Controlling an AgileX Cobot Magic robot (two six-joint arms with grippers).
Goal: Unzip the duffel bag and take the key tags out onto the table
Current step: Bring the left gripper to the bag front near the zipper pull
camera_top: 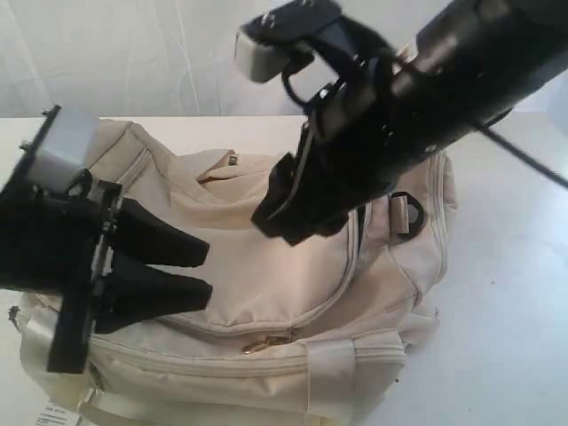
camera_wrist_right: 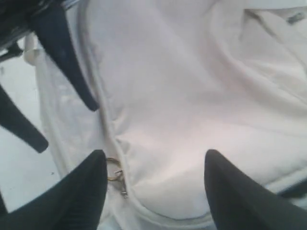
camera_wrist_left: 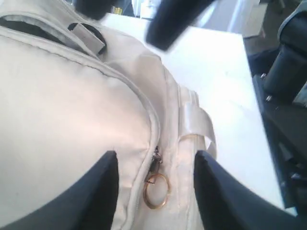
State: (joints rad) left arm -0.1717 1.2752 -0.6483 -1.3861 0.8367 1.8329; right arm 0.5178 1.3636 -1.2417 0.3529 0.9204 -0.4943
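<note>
Our black left gripper [camera_wrist_left: 156, 154] and black right gripper [camera_wrist_right: 154, 153] hang over the big cream cloth duffel bag [camera_top: 266, 266], fingers apart, holding nothing.

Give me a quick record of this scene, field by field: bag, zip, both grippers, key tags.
bag: cream fabric duffel bag on the white flat table
zip: looks partly open; small gold ring zip pull at front
left gripper: open, near the pull, not gripping it
right gripper: open above the flap, holding nothing
key tags: not in view
</note>
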